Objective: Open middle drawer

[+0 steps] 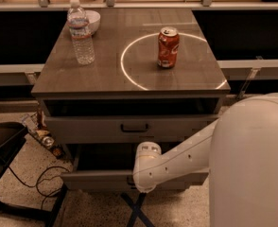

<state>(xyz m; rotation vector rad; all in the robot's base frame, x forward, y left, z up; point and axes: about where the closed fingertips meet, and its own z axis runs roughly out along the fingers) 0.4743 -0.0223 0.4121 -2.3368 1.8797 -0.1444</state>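
Note:
The middle drawer (pixel 96 179) is the lower grey front of the wood-topped cabinet (pixel 106 77). It stands pulled out toward me, with a dark gap above it. My gripper (pixel 135 183) is at the centre of that front, where the handle is. It is mostly hidden under my white wrist (pixel 147 167), and most of the handle is hidden too. The top drawer (pixel 82 126) above it has a dark bar handle (pixel 134 127) and also stands slightly out. The bottom drawer is out of view.
On the cabinet top stand a water bottle (pixel 81 32), a white bowl (pixel 92 20) and a red can (pixel 168 47). My white body (pixel 252 164) fills the lower right. A dark chair (pixel 2 145), cables (pixel 37 183) and floor clutter (pixel 47 138) lie to the left.

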